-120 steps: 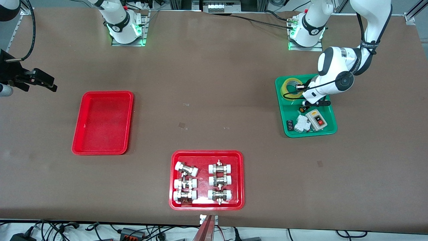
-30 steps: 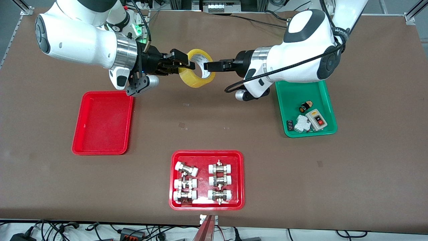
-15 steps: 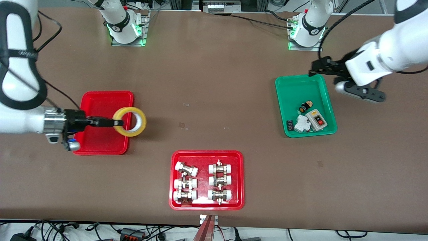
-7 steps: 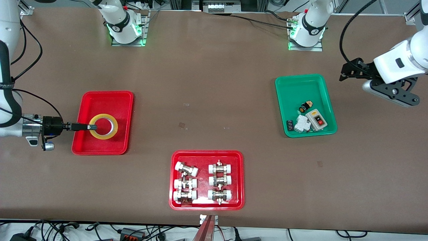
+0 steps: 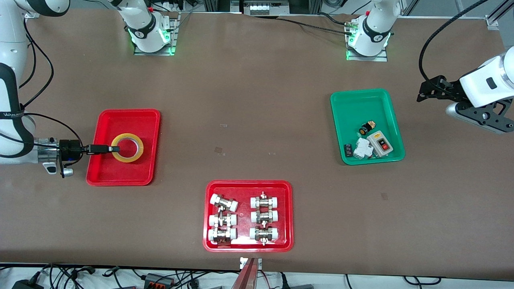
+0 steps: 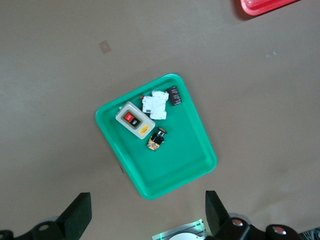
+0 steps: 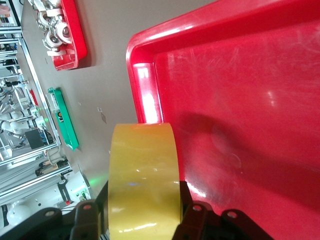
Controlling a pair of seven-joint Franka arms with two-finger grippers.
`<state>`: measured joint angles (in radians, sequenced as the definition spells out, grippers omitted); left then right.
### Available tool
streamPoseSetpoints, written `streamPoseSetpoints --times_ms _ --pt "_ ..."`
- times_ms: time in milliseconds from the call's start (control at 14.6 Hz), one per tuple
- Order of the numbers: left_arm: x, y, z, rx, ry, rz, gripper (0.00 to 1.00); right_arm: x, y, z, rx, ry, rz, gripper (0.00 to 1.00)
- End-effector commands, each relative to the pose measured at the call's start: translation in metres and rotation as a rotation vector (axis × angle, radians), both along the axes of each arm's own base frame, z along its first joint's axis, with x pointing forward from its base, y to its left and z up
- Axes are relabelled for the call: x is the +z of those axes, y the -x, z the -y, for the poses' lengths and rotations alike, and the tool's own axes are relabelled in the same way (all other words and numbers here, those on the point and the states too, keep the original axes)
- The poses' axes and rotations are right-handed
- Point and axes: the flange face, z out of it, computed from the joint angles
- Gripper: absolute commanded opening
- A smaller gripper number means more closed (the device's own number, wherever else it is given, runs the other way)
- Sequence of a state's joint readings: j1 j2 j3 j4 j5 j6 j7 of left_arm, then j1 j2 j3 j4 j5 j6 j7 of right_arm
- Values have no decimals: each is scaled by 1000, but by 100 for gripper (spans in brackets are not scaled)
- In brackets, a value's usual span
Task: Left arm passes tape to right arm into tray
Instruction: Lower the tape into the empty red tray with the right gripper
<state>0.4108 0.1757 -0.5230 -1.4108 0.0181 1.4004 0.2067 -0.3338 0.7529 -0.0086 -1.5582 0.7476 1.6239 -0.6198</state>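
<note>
Plain glossy red rectangular tray [image 5: 123, 120]: toward the right arm's end of the counter. Translucent yellow tape roll [image 5: 127, 147]: over it, clamped by right end effector [image 5: 114, 149]; released tilted, it could roll out. Left end effector [image 5: 425, 91]: apart, waiting beside green tray [image 5: 363, 97].

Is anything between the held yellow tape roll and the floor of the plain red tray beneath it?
Nothing visible. The right gripper is shut on the translucent yellow tape roll over the plain glossy red tray, whose floor is bare.
</note>
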Motion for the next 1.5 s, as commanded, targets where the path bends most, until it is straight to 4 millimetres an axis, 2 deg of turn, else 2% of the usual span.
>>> streamPoseSetpoints --times_ms 0,68,137,273,341,410,478,614,751,956,1092,1229,1297,1365,1434 --pt "8 3 -10 51 -46 47 100 5 -2 3 38 -4 31 47" --pt "8 3 -21 70 -45 48 100 0 0 4 57 20 22 54" --pt "6 2 -22 71 -44 48 100 -4 1 3 64 38 20 66" --pt "6 2 -21 73 -44 54 100 -13 6 0 60 43 10 100" --pt "11 6 -13 74 -51 63 100 -17 8 0 56 46 5 100" --pt "17 14 6 82 -67 70 100 -18 9 0 56 45 2 100" --pt "23 20 15 116 -86 76 100 -21 12 -1 56 42 -5 100" --pt "22 26 28 134 -103 73 100 -22 12 -4 67 50 -8 100" --pt "22 41 29 142 -115 73 100 -12 6 -3 113 140 26 100" --pt "19 44 19 163 -114 76 100 20 -6 -19 212 275 89 100" --pt "19 45 21 165 -112 77 100 32 -4 -22 248 357 111 100" --pt "21 42 19 165 -110 81 100 53 -3 -25 266 435 134 100" --pt "21 40 18 161 -109 83 100 68 -5 -21 255 481 125 100" --pt "23 39 18 159 -109 86 100 94 -8 -21 240 557 117 100" --pt "19 35 16 163 -109 78 100 119 -11 -32 231 626 107 100"
